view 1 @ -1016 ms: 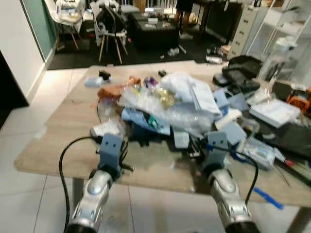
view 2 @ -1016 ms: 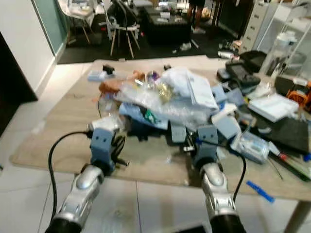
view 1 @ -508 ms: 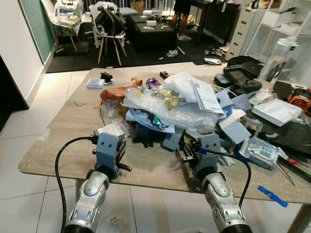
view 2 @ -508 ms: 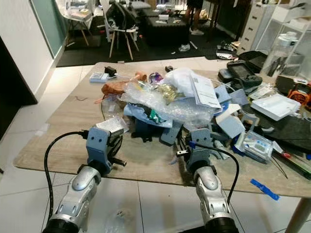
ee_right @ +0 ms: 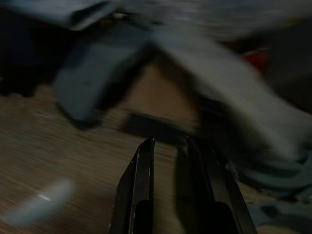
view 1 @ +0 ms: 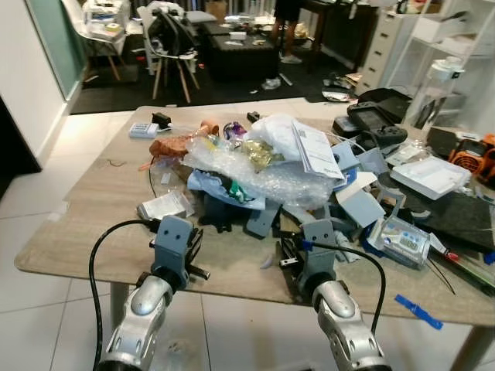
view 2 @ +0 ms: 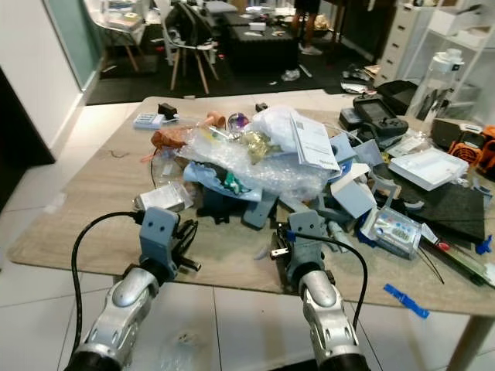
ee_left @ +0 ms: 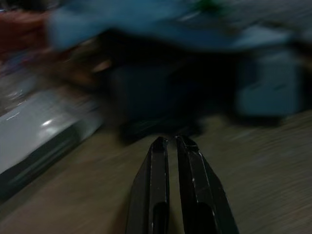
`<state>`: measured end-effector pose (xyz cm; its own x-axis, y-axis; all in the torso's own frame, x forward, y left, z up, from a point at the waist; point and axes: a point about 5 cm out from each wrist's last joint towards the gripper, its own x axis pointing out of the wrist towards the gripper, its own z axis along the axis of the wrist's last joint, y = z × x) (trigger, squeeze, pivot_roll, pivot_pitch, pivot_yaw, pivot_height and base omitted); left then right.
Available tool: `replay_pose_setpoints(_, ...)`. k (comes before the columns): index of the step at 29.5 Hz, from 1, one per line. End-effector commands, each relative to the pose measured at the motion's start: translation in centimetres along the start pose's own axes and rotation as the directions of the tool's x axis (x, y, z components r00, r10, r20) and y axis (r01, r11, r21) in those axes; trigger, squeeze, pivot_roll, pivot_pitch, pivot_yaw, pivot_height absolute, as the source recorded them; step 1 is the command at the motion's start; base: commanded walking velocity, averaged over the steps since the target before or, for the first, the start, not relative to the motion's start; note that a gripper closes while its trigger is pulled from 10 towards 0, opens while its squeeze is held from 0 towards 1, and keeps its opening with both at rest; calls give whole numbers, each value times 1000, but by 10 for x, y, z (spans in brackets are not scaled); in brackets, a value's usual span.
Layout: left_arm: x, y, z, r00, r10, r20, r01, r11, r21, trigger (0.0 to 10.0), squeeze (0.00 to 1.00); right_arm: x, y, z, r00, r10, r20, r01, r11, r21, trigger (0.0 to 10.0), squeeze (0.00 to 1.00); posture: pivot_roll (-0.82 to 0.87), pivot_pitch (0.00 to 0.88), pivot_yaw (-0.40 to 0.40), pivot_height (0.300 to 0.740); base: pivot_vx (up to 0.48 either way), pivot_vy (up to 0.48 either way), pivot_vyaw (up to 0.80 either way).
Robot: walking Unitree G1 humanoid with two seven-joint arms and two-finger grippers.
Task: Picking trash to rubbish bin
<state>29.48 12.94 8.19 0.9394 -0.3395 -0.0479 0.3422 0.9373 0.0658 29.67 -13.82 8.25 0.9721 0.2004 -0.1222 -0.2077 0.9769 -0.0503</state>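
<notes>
Wooden table (view 1: 93,209) ahead, its middle heaped with trash (view 1: 263,166): bubble wrap, white paper, blue packaging, all tangled so single pieces are hard to pick out. Both wrist views are dark and smeared; the shapes beyond the fingers are mostly blurred blue and grey. Left gripper (ee_left: 168,142) sits low over the tabletop at the near edge, fingers pressed almost together, holding nothing. Right gripper (ee_right: 170,144) hovers beside it, fingers slightly apart, empty too. The pile lies just ahead of both, not touched.
</notes>
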Motion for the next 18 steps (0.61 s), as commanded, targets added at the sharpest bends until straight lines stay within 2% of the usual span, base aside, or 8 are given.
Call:
replay_pose_setpoints(1,2,0,3,1000,-3,12,3,1000,4,10000,0,-2,2,3,999,31,-22,-31,999,-21,10000,0,-49,39,20,740,0,0,0)
replay_pose_setpoints(3,2,0,4,1000,-2,14,2,1000,4,10000,0,-2,2,5,998,48,-28,-49,998,-38,10000,0,-49,39,20,740,0,0,0)
replay_pose_setpoints(5,2,1,5,1000,-3,21,3,1000,5,10000,0,-4,7,9,992,115,-59,-121,987,-104,10000,0,-51,43,21,740,0,0,0)
replay_pose_setpoints(10,4,3,7,1000,-1,25,0,1000,12,10000,0,-3,12,17,980,185,-68,-194,966,-173,10000,0,-54,48,20,740,0,0,0)
replay_pose_setpoints(13,5,7,9,999,8,32,-9,1000,22,10000,0,-3,14,23,968,237,-77,-249,938,-243,10000,0,-52,50,17,740,0,0,0)
replay_pose_setpoints(16,7,11,11,999,15,36,-16,999,29,10000,0,-6,15,28,953,282,-111,-302,914,-272,10000,16,-53,52,15,740,0,0,0)
replay_pose_setpoints(17,7,12,12,999,16,39,-17,999,29,10000,0,-7,15,32,948,292,-128,-317,909,-270,10000,1000,-52,53,14,740,0,0,0)
replay_pose_setpoints(18,7,13,13,999,16,42,-17,999,30,10000,0,-9,14,34,941,303,-149,-334,903,-271,10000,1000,-52,54,14,740,0,0,0)
